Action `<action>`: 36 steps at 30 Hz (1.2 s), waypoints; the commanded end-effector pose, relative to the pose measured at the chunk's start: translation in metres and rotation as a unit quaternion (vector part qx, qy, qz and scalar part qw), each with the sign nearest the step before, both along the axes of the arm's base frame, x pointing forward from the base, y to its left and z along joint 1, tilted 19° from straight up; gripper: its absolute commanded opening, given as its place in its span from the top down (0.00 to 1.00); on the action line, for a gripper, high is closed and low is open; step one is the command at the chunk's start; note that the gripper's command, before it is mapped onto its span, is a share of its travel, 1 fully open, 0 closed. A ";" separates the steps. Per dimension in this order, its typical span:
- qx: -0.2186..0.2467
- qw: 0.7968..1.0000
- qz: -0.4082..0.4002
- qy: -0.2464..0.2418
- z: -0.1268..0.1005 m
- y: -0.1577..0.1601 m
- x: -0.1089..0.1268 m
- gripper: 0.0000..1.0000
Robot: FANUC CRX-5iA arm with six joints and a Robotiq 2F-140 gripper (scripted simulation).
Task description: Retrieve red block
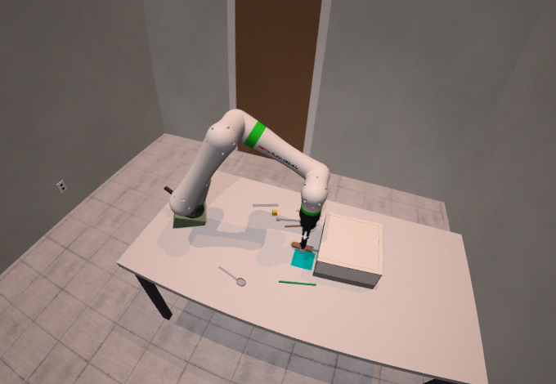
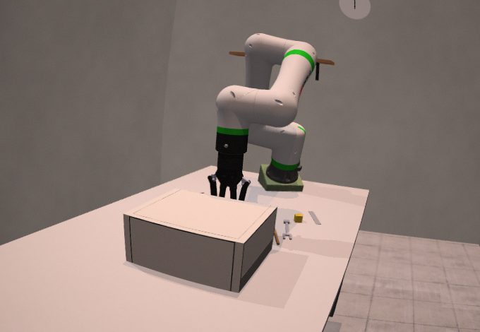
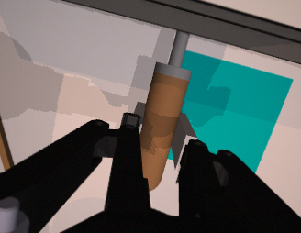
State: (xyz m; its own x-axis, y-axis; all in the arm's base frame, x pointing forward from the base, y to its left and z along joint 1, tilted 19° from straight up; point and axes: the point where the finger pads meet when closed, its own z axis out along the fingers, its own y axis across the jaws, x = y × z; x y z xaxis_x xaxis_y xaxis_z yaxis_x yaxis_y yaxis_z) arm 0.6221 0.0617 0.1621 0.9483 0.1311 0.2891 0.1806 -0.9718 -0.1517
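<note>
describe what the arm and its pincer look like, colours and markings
The arm is glossy white with rounded joints, bright green bands and small red and dark lettering along the forearm. It stands on an olive base block. The pincer is black, with slim linked fingers.

A bare test room, more lab than home: plain grey walls, pale tiled floor (image 1: 67, 308), a brown door (image 1: 275, 56) at the back, a socket (image 1: 61, 185) low on the wall and a round clock (image 2: 354, 5) up high. One white table (image 1: 404, 308) carries a white arm (image 1: 274, 153) on a green base plate (image 1: 179, 224), with small tools scattered about
</note>
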 end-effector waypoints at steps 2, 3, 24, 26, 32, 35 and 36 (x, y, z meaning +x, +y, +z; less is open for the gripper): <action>0.000 1.000 0.000 0.000 0.000 0.000 0.000 1.00; 0.000 1.000 0.000 0.000 0.000 0.000 -0.001 1.00; 0.000 1.000 0.000 0.000 -0.004 -0.002 -0.015 1.00; 0.000 1.000 0.000 0.000 -0.005 -0.002 -0.017 1.00; 0.000 1.000 0.000 0.000 -0.007 -0.003 -0.023 1.00; 0.000 1.000 0.000 0.000 -0.008 -0.004 -0.028 1.00; 0.000 1.000 0.000 0.000 -0.009 -0.004 -0.030 1.00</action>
